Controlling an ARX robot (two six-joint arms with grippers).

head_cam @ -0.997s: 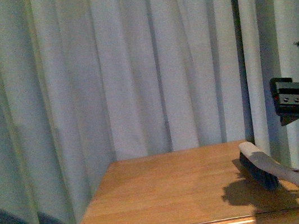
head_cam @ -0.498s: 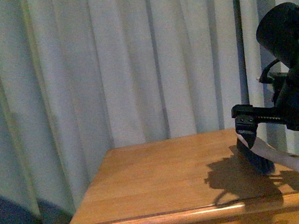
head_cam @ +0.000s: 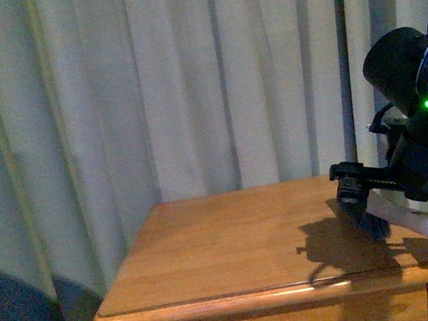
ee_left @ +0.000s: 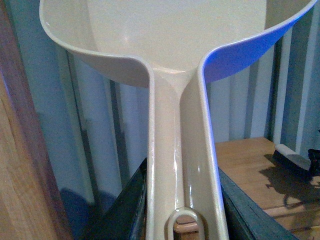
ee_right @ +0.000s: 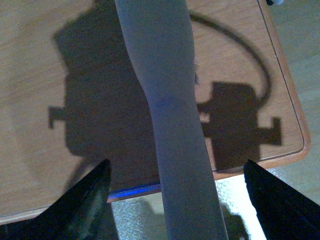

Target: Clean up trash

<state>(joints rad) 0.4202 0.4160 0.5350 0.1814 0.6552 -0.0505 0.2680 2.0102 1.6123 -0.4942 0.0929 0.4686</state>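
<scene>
curtains [head_cam: 185, 83] of pale cloth are hung in long folds across the whole background, and a wooden table [head_cam: 227, 240] with a rounded edge is set in front of them. a brush [head_cam: 398, 217] with a white handle and dark bristles is laid on the table's right side, near the front corner. the right gripper [ee_right: 175, 165] is held above the handle with its fingers spread wide on either side, not touching it, and a hard shadow of the arm is cast on the wood. the left gripper [ee_left: 182, 170] is closed around the handle of a beige dustpan [ee_left: 175, 35], with the table seen beyond it. where the trash lies cannot be told from these views
</scene>
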